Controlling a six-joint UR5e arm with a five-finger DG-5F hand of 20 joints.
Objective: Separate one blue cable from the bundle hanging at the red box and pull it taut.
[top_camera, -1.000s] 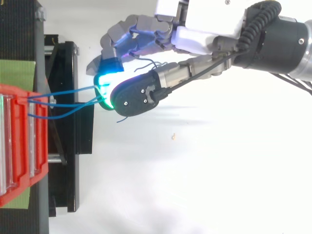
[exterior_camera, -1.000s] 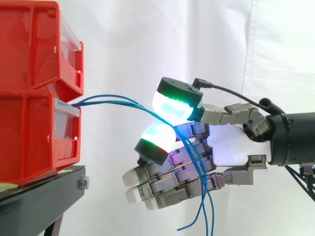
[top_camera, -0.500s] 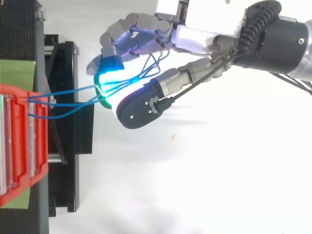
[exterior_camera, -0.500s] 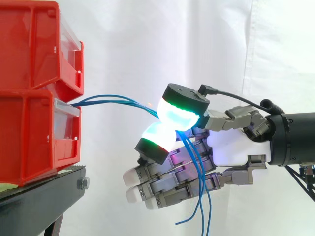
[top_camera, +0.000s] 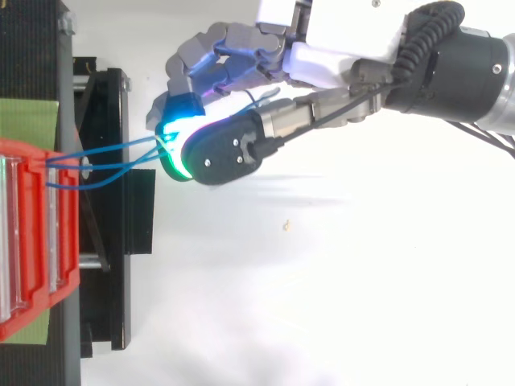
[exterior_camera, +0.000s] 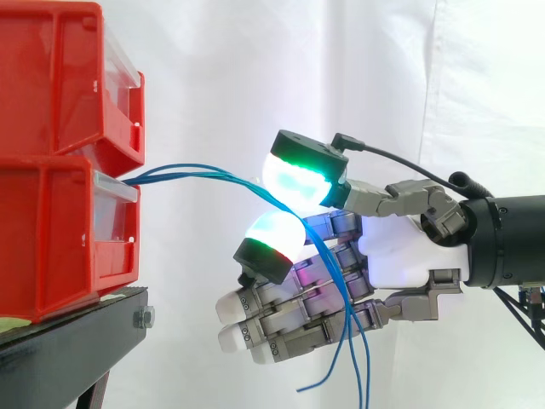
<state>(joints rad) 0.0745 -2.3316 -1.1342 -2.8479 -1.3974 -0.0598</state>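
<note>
Several thin blue cables (exterior_camera: 196, 175) leave the gap between the two stacked red bins (exterior_camera: 51, 239) and run right, nearly level, to my hand (exterior_camera: 400, 256). There they pass between a green-glowing thumb pad (exterior_camera: 298, 175) above and a cyan-green fingertip pad (exterior_camera: 274, 234) below, which pinch the bundle together. Past the pinch their loose ends (exterior_camera: 345, 375) hang down in front of the other curled fingers. In the top view the cables (top_camera: 113, 161) fan out a little from the red bin (top_camera: 32, 241) to the hand (top_camera: 322, 56), slightly slack.
The bins stand on a black stand (exterior_camera: 77, 341) whose edge juts out under the cables (top_camera: 105, 241). A white curtain hangs behind. The arm reaches in from the right, with open white floor below it in the top view.
The thumb pad has risen and tilted back from where it pressed low on the finger pad half a second ago. In the top view it swung towards the fingertip. The hanging cable ends shifted slightly.
</note>
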